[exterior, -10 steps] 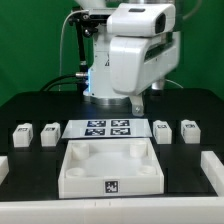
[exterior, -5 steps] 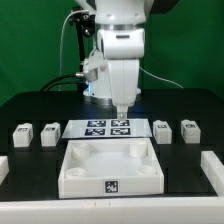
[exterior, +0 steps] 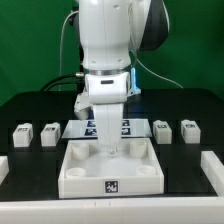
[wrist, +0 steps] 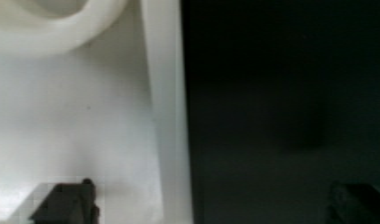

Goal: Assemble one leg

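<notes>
The leg (exterior: 161, 130) nearest our gripper (exterior: 108, 152) lies beside the tray (exterior: 80, 183) toward the exterior view's right, its long axis unclear to us, one of four, two each side, while our fingers (wrist: 62, 202) hang spread and empty over the single tray.

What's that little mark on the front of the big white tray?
A black-and-white square tag on the front wall of the tray, clearest in the exterior view.
</notes>
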### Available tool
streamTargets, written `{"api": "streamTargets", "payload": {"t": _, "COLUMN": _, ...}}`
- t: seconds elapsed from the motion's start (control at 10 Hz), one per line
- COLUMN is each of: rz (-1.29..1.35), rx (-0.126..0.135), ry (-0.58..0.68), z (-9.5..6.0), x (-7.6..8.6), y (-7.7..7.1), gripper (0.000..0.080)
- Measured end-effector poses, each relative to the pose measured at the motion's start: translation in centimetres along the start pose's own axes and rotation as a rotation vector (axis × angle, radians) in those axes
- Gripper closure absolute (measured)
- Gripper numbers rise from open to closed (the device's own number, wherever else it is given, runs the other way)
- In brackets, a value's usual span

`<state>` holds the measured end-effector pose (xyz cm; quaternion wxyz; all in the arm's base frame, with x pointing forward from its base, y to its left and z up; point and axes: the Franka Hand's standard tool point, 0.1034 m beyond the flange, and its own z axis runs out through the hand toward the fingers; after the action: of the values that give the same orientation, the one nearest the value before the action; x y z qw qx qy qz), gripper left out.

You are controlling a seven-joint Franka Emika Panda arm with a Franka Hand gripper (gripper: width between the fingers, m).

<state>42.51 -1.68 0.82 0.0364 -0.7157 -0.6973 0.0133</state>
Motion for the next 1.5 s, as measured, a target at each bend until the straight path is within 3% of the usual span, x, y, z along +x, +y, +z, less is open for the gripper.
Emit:
{"api": "streamTargets", "payload": {"t": 0.2, "rz": 0.002, "rx": -0.013, "ry": 0.002, "z": 0.18, "x": 0.03, "y": 0.18, "gripper": 0.0150}}
{"api": "streamTargets", "payload": {"t": 0.4, "rz": 0.003, "rx": -0.012, "ry": 0.002, "z": 0.20, "x": 0.01, "y": 0.17, "gripper": 0.0410}}
{"api": "streamTargets", "payload": {"t": 0.5, "rz": 0.003, "rx": -0.012, "ry": 0.002, "z": 0.21, "x": 0.01, "y": 0.17, "gripper": 0.0410}}
{"api": "streamTargets", "payload": {"t": 0.6, "rz": 0.003, "rx": -0.012, "ry": 0.002, "z": 0.21, "x": 0.01, "y": 0.16, "gripper": 0.0595}}
{"api": "streamTargets", "payload": {"t": 0.7, "rz": 0.003, "rx": -0.012, "ry": 0.002, "z": 0.22, "x": 0.01, "y": 0.16, "gripper": 0.0721}}
{"api": "streamTargets", "payload": {"t": 0.9, "rz": 0.003, "rx": -0.025, "ry": 0.002, "z": 0.07, "x": 0.00, "y": 0.45, "gripper": 0.0741}}
{"api": "streamTargets", "payload": {"t": 1.5, "rz": 0.003, "rx": -0.027, "ry": 0.002, "z": 0.04, "x": 0.00, "y": 0.50, "gripper": 0.0741}}
